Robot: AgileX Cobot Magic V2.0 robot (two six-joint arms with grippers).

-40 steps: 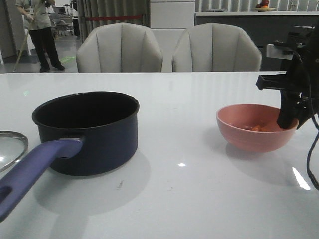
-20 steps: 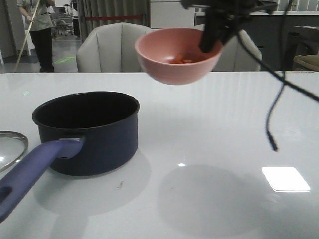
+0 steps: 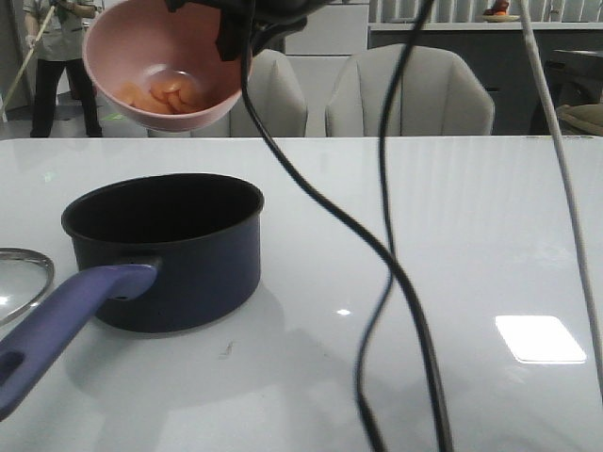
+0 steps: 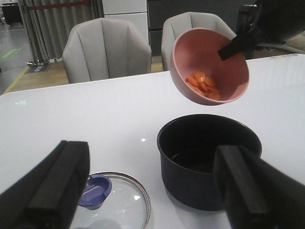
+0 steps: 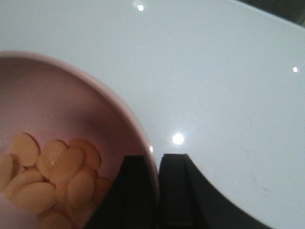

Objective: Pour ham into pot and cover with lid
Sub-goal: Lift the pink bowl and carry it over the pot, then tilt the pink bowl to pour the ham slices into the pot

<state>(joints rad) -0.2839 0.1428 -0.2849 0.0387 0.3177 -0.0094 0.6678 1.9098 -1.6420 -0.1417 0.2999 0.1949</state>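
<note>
Front view: the bowl [image 3: 162, 66] hangs tilted at 11 o'clock above the pot [image 3: 165, 247], ham [image 3: 165, 92] slid to its low side. The right gripper [image 3: 231, 33] is mostly cut off at the top edge, so its fingers cannot be read here. The lid [image 3: 21, 281] lies at the pot's 9 o'clock, half out of frame. Black cables cross the middle.

Left wrist view: the left gripper [image 4: 152, 191] hangs with fingers spread wide, holding nothing. The lid's knob [image 4: 95, 189] shows well; that is likely the place to take hold, since the glass looks slick and breakable. The pot's handle is hidden behind a finger.

Right wrist view: two fingers [image 5: 177, 191] pinch the bowl's rim, one inside, one outside. The ham slices look thin, light and firm, so they may cling and need a steeper tip. The pot is out of sight here, so aim cannot be judged.
</note>
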